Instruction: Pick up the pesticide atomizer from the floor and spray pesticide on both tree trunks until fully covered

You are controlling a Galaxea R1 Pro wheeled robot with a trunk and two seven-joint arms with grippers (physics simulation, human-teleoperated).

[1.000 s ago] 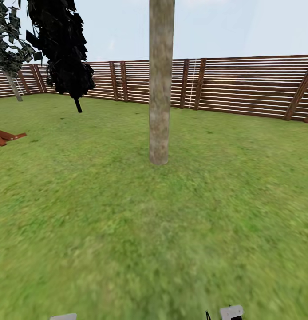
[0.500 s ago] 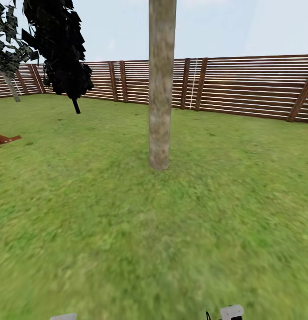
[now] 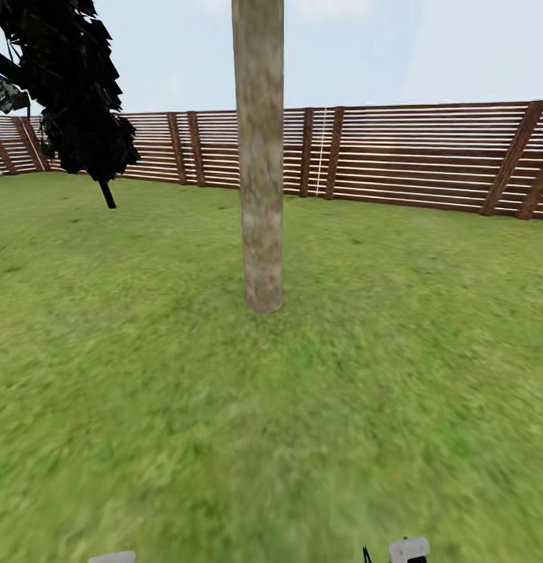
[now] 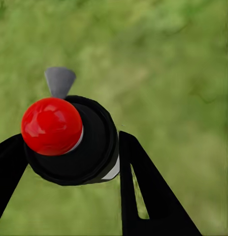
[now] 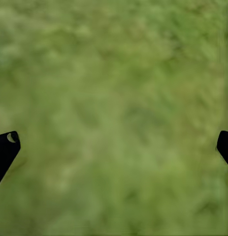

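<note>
The atomizer (image 4: 77, 142) sits clamped in the left end effector (image 4: 69, 162), black fingers (image 4: 143, 191) pressing either side of its black top, red spot facing the wrist camera, grey nozzle tip poking out above grass. What's inside the bottle can't be seen. Over on the right end effector (image 5: 114, 142), the fingertips (image 5: 5, 145) are spread wide apart, nothing between them, just blurred lawn. From the head, a thick mottled trunk (image 3: 260, 172) rises straight ahead out of the grass (image 3: 303, 407), well apart from the robot. Behind it runs the slatted fence (image 3: 412, 160), and a black-foliage tree (image 3: 72, 86) stands off to the left.
</note>
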